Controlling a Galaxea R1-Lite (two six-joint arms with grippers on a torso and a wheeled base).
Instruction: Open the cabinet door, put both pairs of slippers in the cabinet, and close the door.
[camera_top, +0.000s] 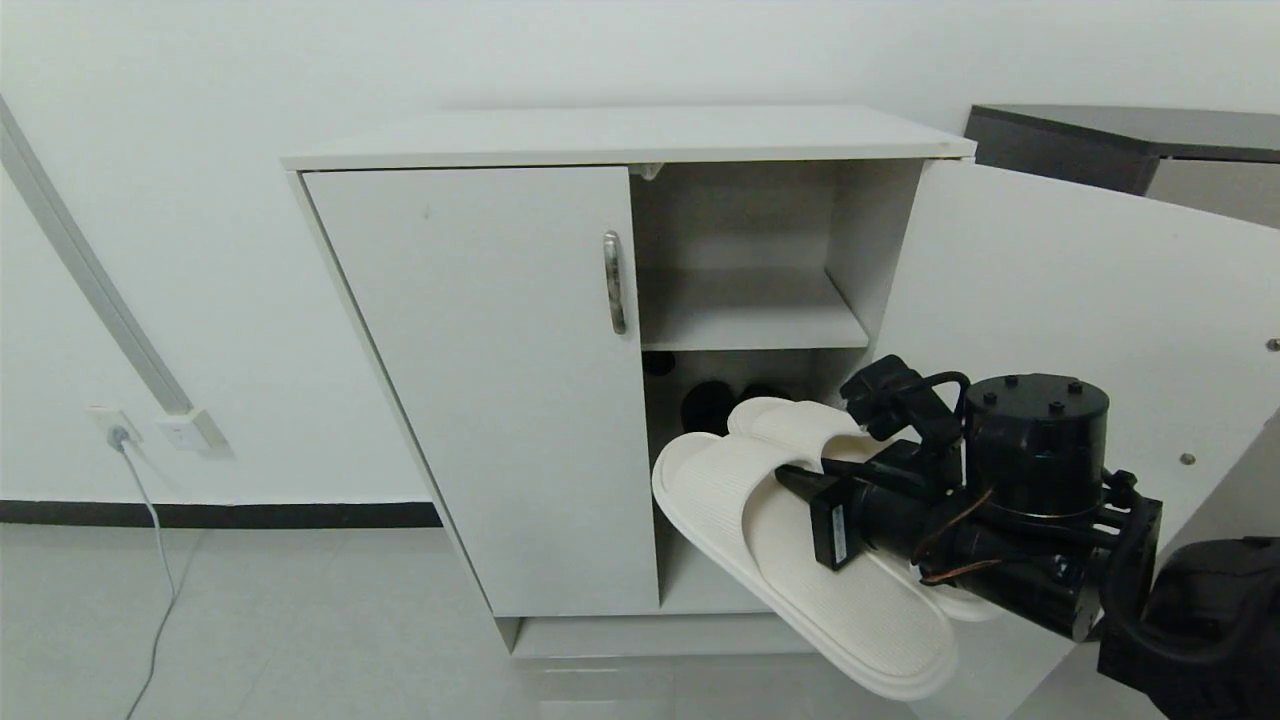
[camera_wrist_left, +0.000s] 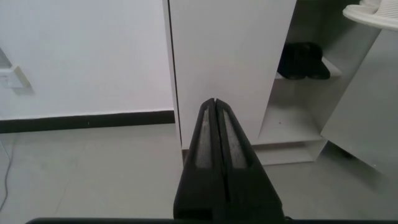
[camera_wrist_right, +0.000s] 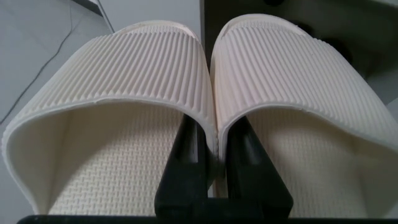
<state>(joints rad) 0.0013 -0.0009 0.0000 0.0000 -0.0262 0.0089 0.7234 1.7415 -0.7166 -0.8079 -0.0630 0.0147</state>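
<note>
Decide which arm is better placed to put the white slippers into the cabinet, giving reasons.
Right. The right tool grips the white slippers at the open cabinet, toes pointing in. The left tool is shut, empty, farther back.

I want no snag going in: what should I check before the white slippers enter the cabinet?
1. Right door open: ok.
2. Right gripper shut on white slippers: ok, both pinched at their inner edges.
3. Toes facing the opening: ok.
4. Black slippers inside on a shelf: ok.
5. Free room beside them: cannot tell.
6. Left gripper clear of the opening: ok, shut and empty.
</note>
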